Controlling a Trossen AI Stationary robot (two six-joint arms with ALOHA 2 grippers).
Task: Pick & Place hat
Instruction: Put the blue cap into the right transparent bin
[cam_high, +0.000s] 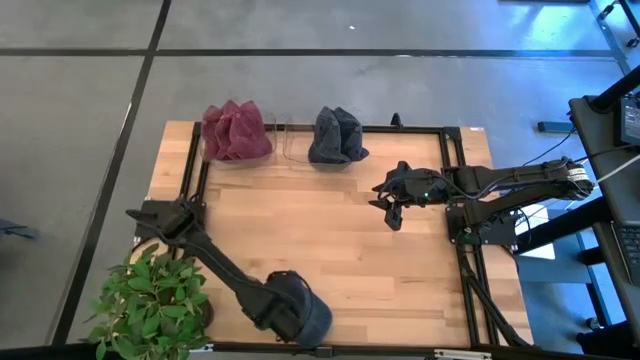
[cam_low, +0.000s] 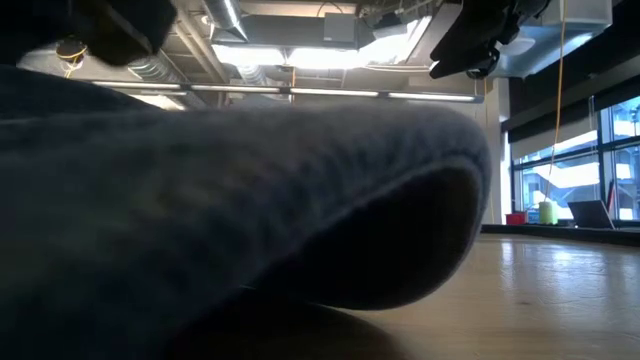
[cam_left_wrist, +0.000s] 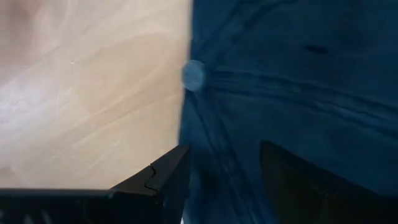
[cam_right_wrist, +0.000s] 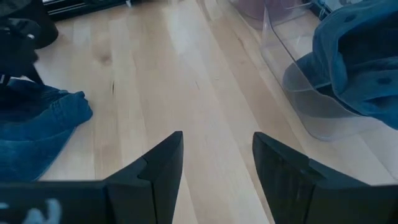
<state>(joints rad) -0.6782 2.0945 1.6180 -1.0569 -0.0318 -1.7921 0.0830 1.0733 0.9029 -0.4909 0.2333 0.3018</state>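
Step in hand: the left end effector (cam_high: 300, 315) is working at the blue denim hat (cam_high: 312, 318) at the near edge of the worktop (cam_high: 320, 240), right in front of the low camera; judging by the pictures, this is the grasp or the set-down of the hat, and I cannot tell which.
Left end effector state: its fingers (cam_left_wrist: 163, 180) are standing apart and straddling the denim, one at the hat's edge over bare wood, the other over the cloth; whether they are actually pinching fabric is not showing.
Doing it well: the fingers should be biting a fold of the crown rather than the flat panel, since limp denim will probably slip or drape; lifting straight up before travelling should keep the cloth from dragging.
Hat orientation: the crown is facing up, with its top button (cam_left_wrist: 193, 76) showing in the left wrist view and the seams radiating from it.
Long axis: the brim is showing from above, pointing to the near right, so the long axis is lying that way.
Right end effector: the right end effector (cam_high: 390, 205) is waiting above the worktop's right side, fingers open and holding nothing.
Other hats: a maroon hat (cam_high: 236, 132) and a dark blue hat (cam_high: 336, 137) are sitting along the far edge, the blue one in a clear holder (cam_right_wrist: 305, 99).
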